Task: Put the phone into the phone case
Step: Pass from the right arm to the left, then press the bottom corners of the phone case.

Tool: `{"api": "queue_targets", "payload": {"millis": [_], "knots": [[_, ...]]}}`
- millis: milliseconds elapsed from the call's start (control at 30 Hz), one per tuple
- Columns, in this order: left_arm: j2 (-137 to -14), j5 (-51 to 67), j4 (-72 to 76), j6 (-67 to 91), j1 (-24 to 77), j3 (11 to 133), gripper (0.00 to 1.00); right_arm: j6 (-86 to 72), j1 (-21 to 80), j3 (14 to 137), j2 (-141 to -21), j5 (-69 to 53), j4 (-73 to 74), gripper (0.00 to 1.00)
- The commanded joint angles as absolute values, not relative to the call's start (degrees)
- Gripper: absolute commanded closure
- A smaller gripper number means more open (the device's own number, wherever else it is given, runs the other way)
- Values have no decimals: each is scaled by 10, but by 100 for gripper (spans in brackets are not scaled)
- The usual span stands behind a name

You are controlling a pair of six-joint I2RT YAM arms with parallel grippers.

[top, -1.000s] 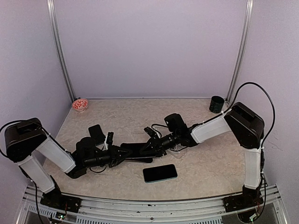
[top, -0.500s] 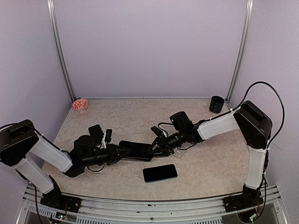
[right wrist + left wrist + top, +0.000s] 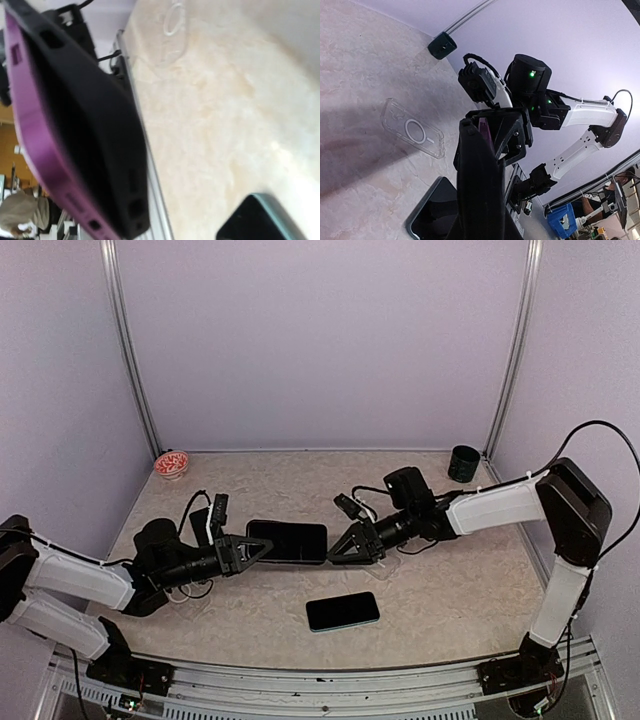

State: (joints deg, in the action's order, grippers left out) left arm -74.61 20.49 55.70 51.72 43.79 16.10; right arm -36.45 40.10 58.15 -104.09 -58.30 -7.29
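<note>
Handover above the table. The phone hangs clear of the surface between the two arms, its dark face turned to the overhead camera. The left gripper is pressed together on its left end. The right gripper sits at the opposite end; whether its jaws bear on the edge or stand clear we cannot tell. A second earlier we saw the phone lower and nearer the front edge, with both arms crowded over it. Since then the arms have drawn apart and the phone has come up and back. We read this as the right arm giving the load over to the left. In the right wrist view the phone shows a purple band beside a black one, and we cannot tell what the black band is. The clear case lies flat and unfilled on the table, well apart from the phone. A teal phone lies near the front, untouched
</note>
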Motion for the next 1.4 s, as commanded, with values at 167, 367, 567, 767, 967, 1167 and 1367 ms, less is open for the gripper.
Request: {"api": "queue_targets", "payload": {"millis": [167,367,567,767,967,1167,1367], "knots": [[-709,259,612,479,438,169,94,-334,398,554,-979,-661,-148,51],[-725,291,654,474,443,165,97,-344,399,547,-953,-685,-188,45],[-748,363,655,460,449,192,97,-276,398,575,-954,-677,-91,45],[-768,411,598,432,457,221,97,-206,398,595,-925,-664,-7,45],[-755,420,499,386,457,255,97,-188,399,612,-905,-637,52,46],[-756,452,352,313,456,326,97,-146,399,639,-887,-590,154,45],[-772,467,229,244,451,384,100,-125,399,636,-853,-586,167,43]]}}
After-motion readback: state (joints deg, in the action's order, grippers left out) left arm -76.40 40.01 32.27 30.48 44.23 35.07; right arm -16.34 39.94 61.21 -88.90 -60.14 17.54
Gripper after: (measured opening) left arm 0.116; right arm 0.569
